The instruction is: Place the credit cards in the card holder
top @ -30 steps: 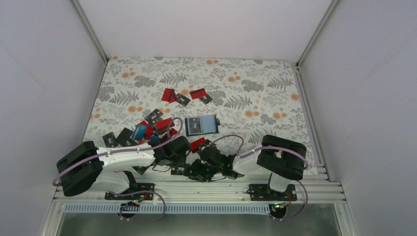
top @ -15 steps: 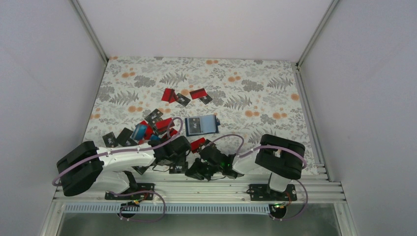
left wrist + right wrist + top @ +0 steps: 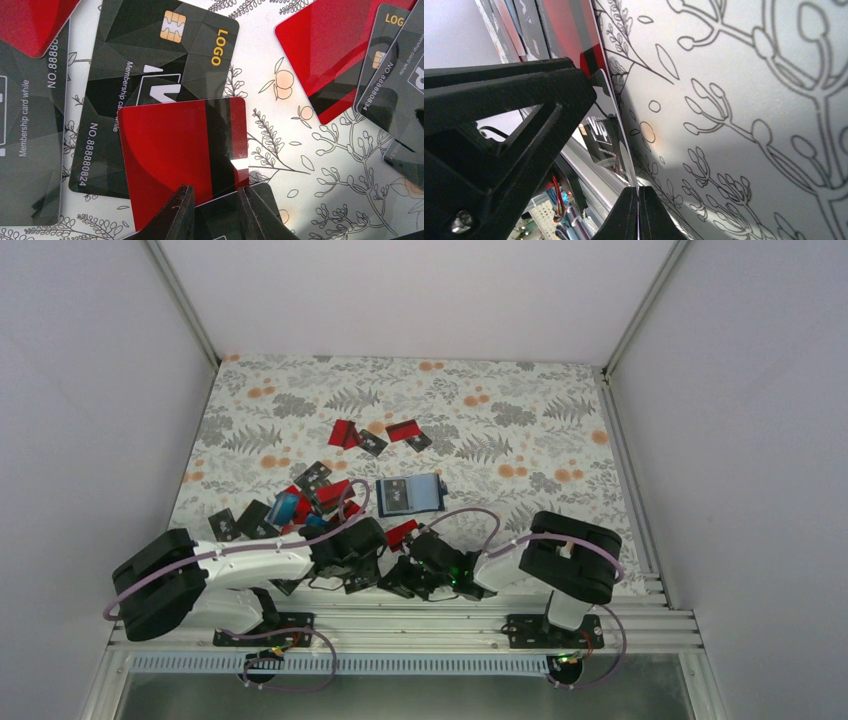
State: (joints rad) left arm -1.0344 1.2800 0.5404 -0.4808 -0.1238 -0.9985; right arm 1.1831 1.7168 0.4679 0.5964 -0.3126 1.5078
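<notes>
The right gripper (image 3: 638, 206) has its jaws pressed together on the edge of a black card (image 3: 185, 150), which is seen edge-on in the right wrist view. The left gripper (image 3: 215, 192) has its jaws slightly apart at the lower edge of a red card, which overlaps a black card (image 3: 150, 55). The card holder (image 3: 410, 495) lies open on the counter (image 3: 500, 410), beyond both grippers. The other credit cards (image 3: 300, 505) lie scattered to its left.
</notes>
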